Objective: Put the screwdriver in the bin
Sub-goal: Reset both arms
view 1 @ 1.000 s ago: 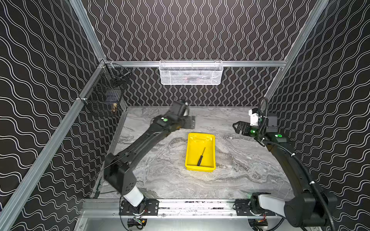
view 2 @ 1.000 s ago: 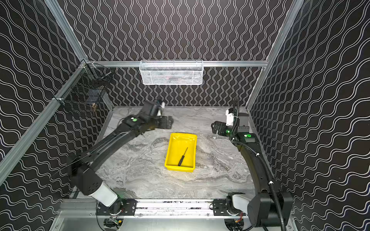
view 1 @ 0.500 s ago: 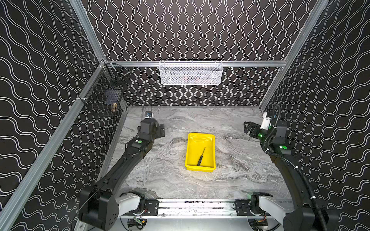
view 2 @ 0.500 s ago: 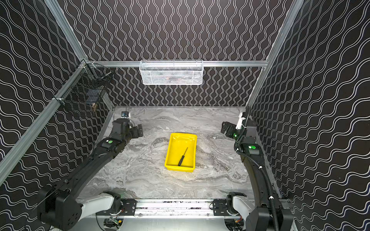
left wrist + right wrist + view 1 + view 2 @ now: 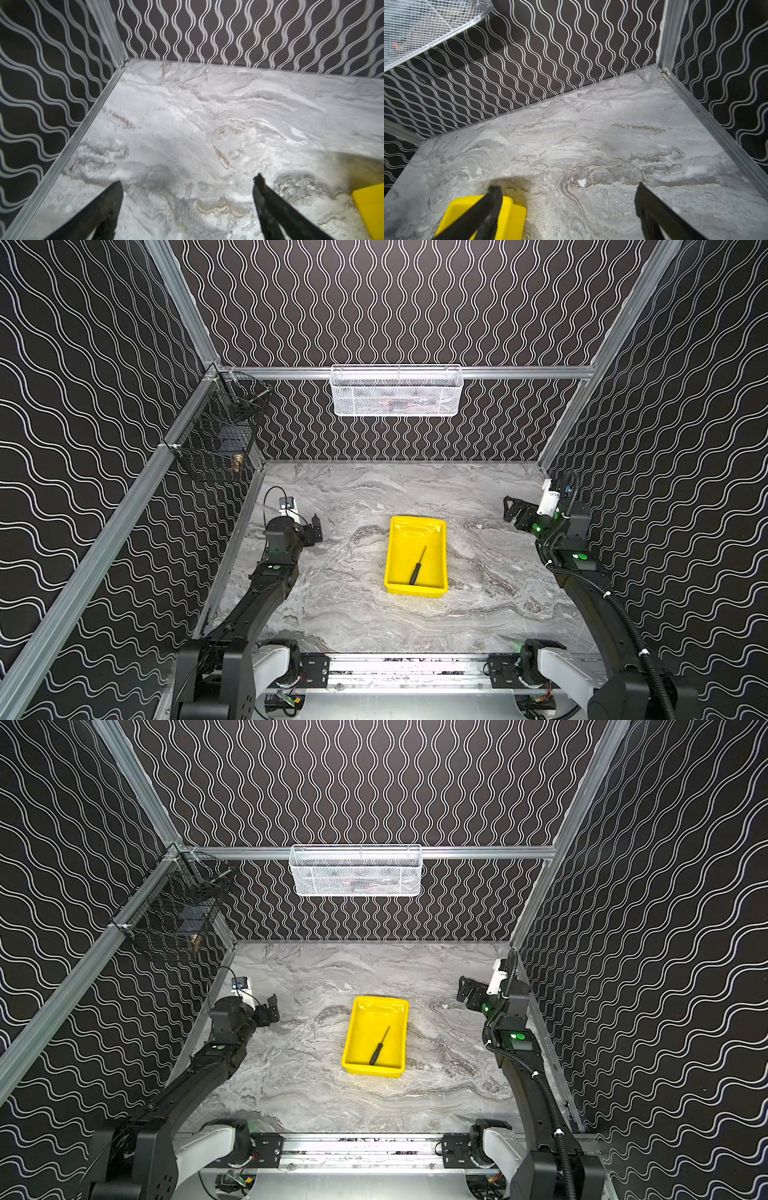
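Left gripper (image 5: 316, 526), right gripper (image 5: 510, 508): spread wide, empty, well apart from bin (image 5: 389, 556); screwdriver (image 5: 417, 566) lying inside. Seemingly finished; no further move needed.

Bright yellow bin (image 5: 417, 524), black screwdriver (image 5: 417, 567), grey marbled table (image 5: 353, 614)
The bin is glossy yellow all over, the screwdriver black at the handle with a metal shaft. The table shows grey-and-white veined swirls. The walls (image 5: 395, 302) are black with paired white wavy lines, the frame (image 5: 519, 372) silver, the mesh basket (image 5: 397, 391) white, the wire basket (image 5: 212, 448) black.
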